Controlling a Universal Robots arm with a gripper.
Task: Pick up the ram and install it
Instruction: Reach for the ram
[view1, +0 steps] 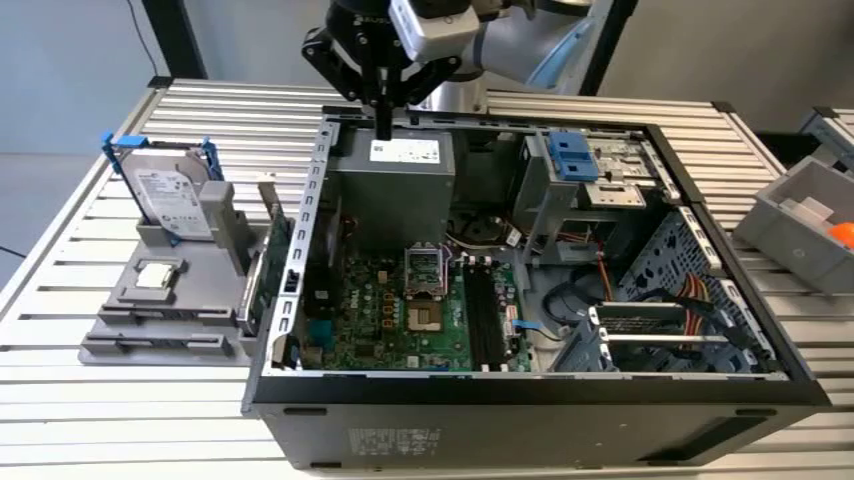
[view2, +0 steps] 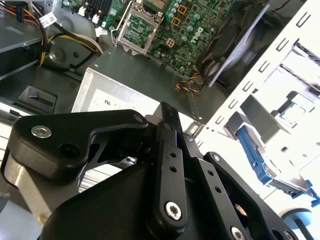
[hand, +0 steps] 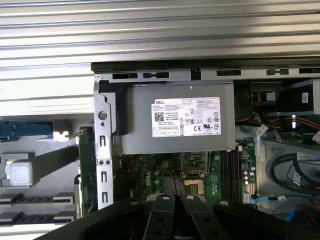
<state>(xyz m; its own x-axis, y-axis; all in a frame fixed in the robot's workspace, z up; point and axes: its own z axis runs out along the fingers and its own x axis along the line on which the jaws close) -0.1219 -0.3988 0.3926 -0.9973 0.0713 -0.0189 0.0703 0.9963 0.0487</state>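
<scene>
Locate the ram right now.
In the exterior view, the ram stands on edge in the grey holder, in the long narrow slots in front of the hard drive.

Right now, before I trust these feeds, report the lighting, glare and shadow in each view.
Exterior view: even light, with soft shadow inside the computer case. Second wrist view: glare washes the case wall white, and the gripper reads as a dark mass. First wrist view: the table slats are bright, the power supply evenly lit.
</scene>
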